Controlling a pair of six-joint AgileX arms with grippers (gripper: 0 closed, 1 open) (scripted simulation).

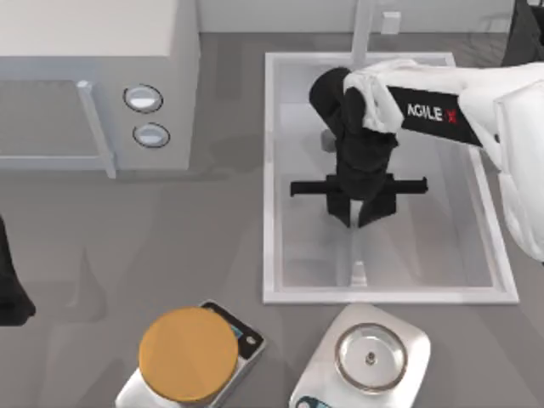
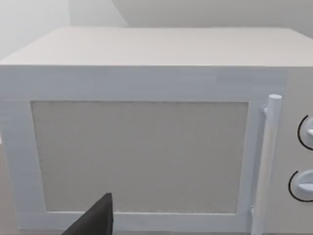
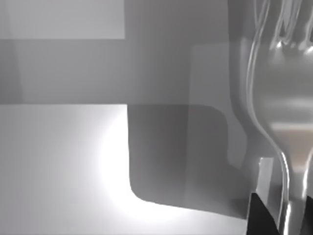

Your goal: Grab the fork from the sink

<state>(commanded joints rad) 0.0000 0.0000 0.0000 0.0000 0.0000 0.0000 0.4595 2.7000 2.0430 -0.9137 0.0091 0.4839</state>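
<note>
Your right gripper (image 1: 363, 214) hangs over the middle of the sink (image 1: 276, 170), a large white rectangular basin with a raised rim. Seen from above, the black wrist and fingers point down into the basin.

The fork (image 3: 283, 122) fills one side of the right wrist view, very close to the lens. Its neck runs down between two dark fingertips (image 3: 261, 215), so the fingers appear closed on the fork just behind its head. In the top view a thin pale line runs from under the gripper toward the sink's near rim, ending in a small widened tip (image 1: 358, 274); this looks like the fork's handle.

Judged from that, the fork's long axis runs along the sink's length, handle end toward the near rim and tines under the gripper, toward the far rim.

Progress: the reach and the grip look done. You cannot tell whether the fork has left the sink's bottom, so the lift out of the sink is what remains.

Your left gripper (image 2: 93, 223) is parked well away from the sink, facing the door of the white microwave (image 2: 146, 147). Only a dark finger edge shows, so its opening cannot be told.
</note>
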